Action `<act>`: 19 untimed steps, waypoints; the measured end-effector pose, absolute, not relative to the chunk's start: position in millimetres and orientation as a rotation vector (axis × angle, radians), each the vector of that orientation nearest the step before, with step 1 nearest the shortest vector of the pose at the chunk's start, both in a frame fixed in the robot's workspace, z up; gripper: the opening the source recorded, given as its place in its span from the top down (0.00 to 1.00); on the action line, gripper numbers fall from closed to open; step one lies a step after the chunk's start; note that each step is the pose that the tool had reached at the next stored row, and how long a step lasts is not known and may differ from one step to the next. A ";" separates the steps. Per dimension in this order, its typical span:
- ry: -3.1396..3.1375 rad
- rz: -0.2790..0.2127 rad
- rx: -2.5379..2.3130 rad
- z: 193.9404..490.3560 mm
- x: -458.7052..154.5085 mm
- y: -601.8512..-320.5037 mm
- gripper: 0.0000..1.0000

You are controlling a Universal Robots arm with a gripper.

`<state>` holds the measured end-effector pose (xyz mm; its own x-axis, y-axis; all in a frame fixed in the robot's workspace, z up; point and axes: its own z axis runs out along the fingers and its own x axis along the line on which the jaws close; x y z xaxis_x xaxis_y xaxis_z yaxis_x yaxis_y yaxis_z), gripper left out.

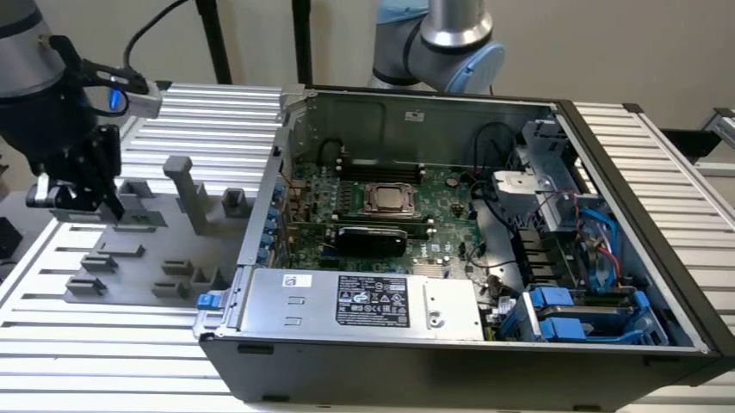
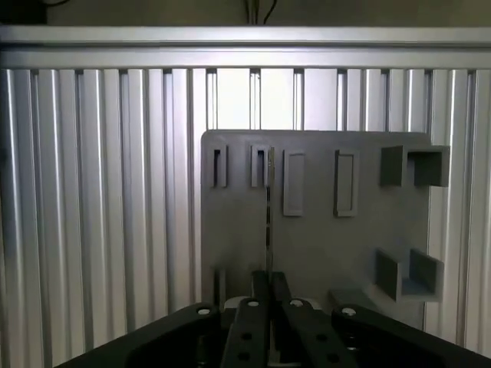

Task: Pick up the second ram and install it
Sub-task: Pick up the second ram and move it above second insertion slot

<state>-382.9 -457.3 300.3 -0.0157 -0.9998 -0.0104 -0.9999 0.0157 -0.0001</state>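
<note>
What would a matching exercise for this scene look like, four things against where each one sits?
Things: 1 second ram; 2 processor socket; 3 power supply; 4 blue drive caddies.
Places: A middle of the motherboard; B near edge of the case, the exterior view's right; C held in the gripper, above the grey tray; D near edge of the case, the exterior view's left.
Pairs: 1-C, 2-A, 3-D, 4-B.
</note>
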 end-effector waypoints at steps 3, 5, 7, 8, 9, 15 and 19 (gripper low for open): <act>2.233 0.011 -2.199 314.1 -375.5 -457.4 1.00; 2.233 0.011 -2.199 323.2 -369.6 -457.4 1.00; 2.233 0.011 -2.199 332.2 -362.7 -457.4 1.00; 2.233 0.011 -2.199 336.7 -359.0 -457.4 1.00; 2.233 0.012 -2.199 341.2 -355.1 -457.4 1.00; 2.231 0.017 -2.197 368.5 -330.3 -457.4 1.00; 2.230 0.020 -2.196 386.8 -313.0 -457.4 1.00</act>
